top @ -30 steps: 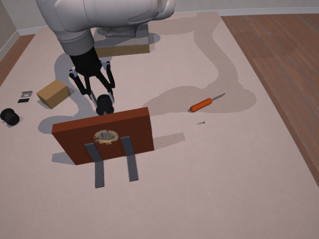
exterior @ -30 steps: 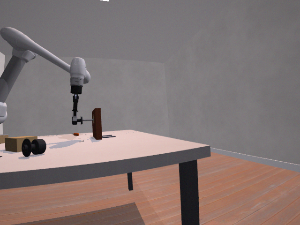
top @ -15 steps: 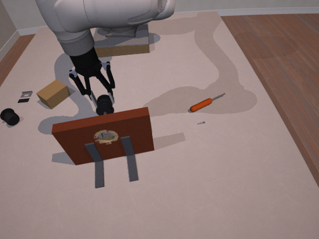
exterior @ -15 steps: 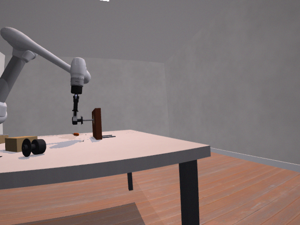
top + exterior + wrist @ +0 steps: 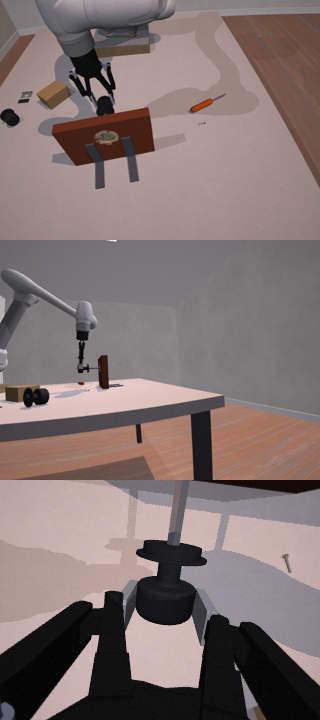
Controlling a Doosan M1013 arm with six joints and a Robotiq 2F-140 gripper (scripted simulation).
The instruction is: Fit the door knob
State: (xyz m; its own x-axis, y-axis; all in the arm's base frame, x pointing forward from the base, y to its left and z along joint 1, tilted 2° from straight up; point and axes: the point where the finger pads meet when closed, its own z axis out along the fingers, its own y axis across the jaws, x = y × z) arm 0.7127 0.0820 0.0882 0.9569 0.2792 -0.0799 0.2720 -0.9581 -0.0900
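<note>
We see the tool (image 5: 165, 611) clamped on the door knob (image 5: 165, 599), its spindle (image 5: 94, 368) reaching the wood panel (image 5: 104, 371).

Off to the side, an orange-handled screwdriver (image 5: 202, 105) lies flat on the tabletop (image 5: 196, 180), its metal tip angled toward the wooden floor (image 5: 289, 51). Just beside it sits a small dark screw (image 5: 201, 123), apart from the handle. Over on the other side there's a tan cardboard box (image 5: 52, 94), resting at a slant. Near it, two small flat pieces: a grey metal plate (image 5: 26, 94) and a black plate (image 5: 22, 101), lying close together. Beyond them, near the edge, a second black knob (image 5: 9, 117) lies on its side.
</note>
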